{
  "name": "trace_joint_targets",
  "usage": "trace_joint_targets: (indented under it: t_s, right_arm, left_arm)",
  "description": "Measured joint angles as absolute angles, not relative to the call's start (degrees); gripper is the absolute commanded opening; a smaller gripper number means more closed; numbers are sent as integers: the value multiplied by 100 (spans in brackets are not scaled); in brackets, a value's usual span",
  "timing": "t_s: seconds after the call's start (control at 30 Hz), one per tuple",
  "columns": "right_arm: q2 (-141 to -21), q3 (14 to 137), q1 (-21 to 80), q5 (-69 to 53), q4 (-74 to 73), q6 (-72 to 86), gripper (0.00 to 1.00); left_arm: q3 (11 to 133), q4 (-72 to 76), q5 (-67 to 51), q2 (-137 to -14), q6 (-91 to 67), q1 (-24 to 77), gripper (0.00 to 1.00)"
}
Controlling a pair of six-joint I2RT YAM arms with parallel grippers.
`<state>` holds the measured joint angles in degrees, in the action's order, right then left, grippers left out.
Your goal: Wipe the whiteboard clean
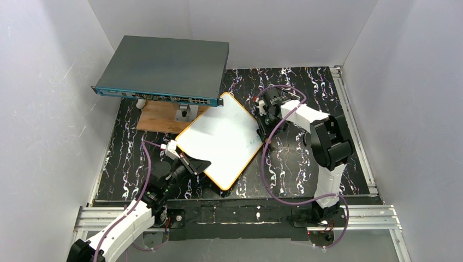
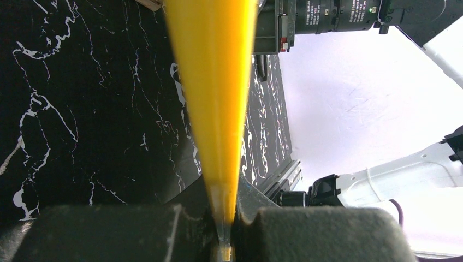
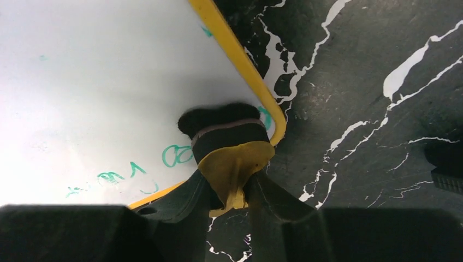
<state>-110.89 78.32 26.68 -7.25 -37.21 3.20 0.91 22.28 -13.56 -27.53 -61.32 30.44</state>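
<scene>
Slippage is judged the chief hazard at this moment. The whiteboard (image 1: pixel 221 139) is laid cornerwise on the black marbled worktop (image 1: pixel 295 164) at the centre of the top view, its upper corner close by the dark-grey box (image 1: pixel 164 65) that is raised above a wooden board (image 1: pixel 158 117) at the upper left. The left end effector (image 2: pixel 224 234) is seen clamped on the yellow frame (image 2: pixel 213 82) at the board's lower-left edge, the frame pinched between both pads (image 2: pixel 327 234). The right end effector (image 3: pixel 229 191) is closed on an eraser (image 3: pixel 229 147), gripped by its yellow backing, with the dark felt pressed onto the white surface just inside the right-hand corner. Beside the felt, green marks (image 3: pixel 177 155) are seen, toward the lower left of the right wrist view; the rest of the surface looks wiped, so the job is judged nearly done. Because the felt is set so near the rim, a stroke carried outward could be run off the frame onto the worktop, and the eraser could be twisted in a grip taken only on its soft backing. If a stroke is pushed hard toward the clamped edge, the thin frame could be dragged through the pads and the board turned, so that the last marks are missed.
</scene>
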Motion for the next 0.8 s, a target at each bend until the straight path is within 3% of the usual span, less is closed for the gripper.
trace_joint_targets:
  t_s: [0.17, 0.37, 0.57, 0.8]
  right_arm:
    - [-10993, 7767, 2853, -843, -3754, 211, 1]
    - [-10473, 7461, 4134, -1173, -3868, 32, 1]
    - [-11493, 8412, 2633, -395, -4101, 106, 1]
    - [-11310, 8348, 2805, -720, -3844, 25, 1]
  left_arm:
    - [91, 2237, -1358, -2764, -6132, 3041, 0]
    - [91, 2342, -1415, -2867, -6045, 3004, 0]
    - [91, 2274, -1376, -2755, -6090, 2995, 0]
    - [91, 2510, -1393, -3006, -6246, 2974, 0]
